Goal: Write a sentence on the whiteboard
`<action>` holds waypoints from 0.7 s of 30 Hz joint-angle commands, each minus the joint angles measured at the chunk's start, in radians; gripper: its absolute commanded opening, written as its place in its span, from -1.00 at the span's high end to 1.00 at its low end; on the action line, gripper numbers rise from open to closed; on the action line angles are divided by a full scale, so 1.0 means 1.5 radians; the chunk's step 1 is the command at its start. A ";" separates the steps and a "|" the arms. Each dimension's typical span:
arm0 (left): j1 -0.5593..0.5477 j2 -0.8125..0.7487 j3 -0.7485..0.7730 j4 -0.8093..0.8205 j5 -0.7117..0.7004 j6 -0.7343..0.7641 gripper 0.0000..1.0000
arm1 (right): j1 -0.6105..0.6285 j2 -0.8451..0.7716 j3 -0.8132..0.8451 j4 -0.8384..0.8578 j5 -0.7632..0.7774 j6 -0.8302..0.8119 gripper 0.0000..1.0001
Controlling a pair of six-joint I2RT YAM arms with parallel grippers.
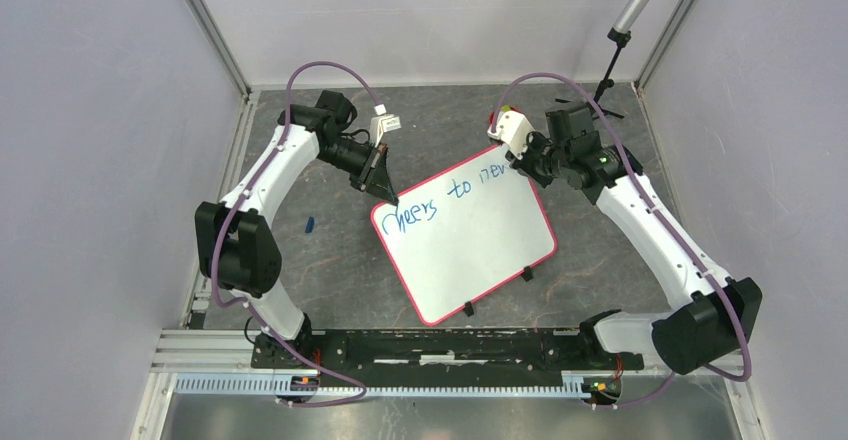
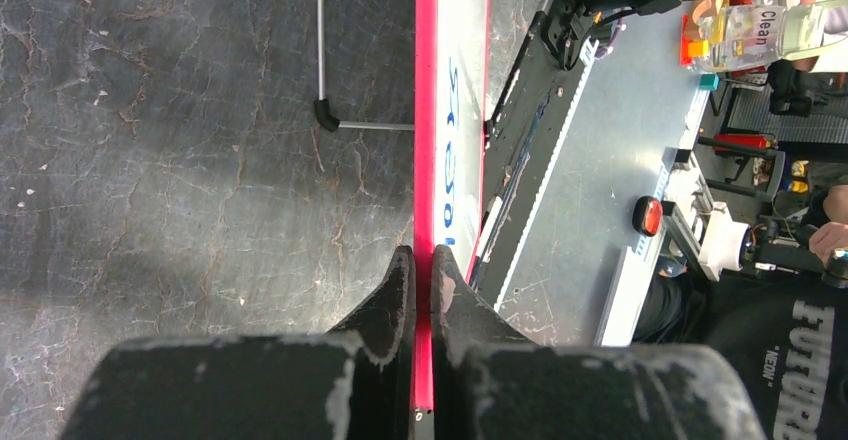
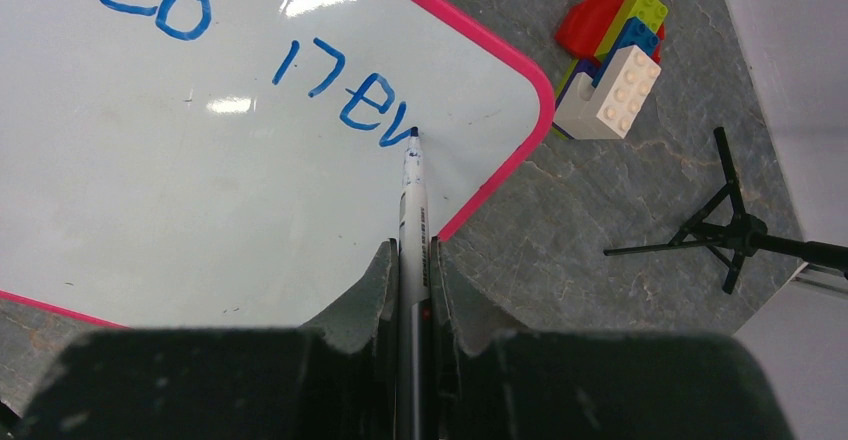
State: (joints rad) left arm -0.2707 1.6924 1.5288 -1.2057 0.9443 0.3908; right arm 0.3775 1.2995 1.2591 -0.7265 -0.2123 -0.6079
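One marker on whiteboard, right-wrist only

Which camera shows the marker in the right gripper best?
The right wrist view: the marker juts from between the right gripper's shut fingers, tip on the whiteboard at the end of the blue lettering. From the top external view it is too small to make out under the gripper; the left wrist view misses it.

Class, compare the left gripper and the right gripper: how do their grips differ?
The left gripper is shut on the whiteboard's pink rim; the right gripper is shut on a marker. The left gripper sits at the board's corner where the sentence starts; the right gripper holds the marker tip at its last letter. Both are shut.
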 commanded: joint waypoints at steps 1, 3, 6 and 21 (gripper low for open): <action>-0.003 -0.009 0.002 0.005 0.002 0.029 0.95 | -0.003 0.007 0.027 0.024 0.012 -0.005 1.00; -0.002 -0.008 0.002 0.005 0.003 0.029 0.95 | -0.003 0.004 0.022 0.024 0.013 -0.006 1.00; -0.003 -0.007 0.004 0.006 0.002 0.029 0.95 | -0.003 -0.004 0.009 0.019 0.013 -0.008 1.00; -0.003 -0.005 0.001 0.005 0.002 0.030 0.95 | -0.009 -0.031 -0.036 0.015 0.033 -0.022 1.00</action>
State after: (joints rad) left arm -0.2710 1.6924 1.5288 -1.2060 0.9447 0.3908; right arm 0.3729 1.2610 1.2053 -0.7200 -0.1921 -0.6231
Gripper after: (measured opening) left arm 0.056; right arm 0.164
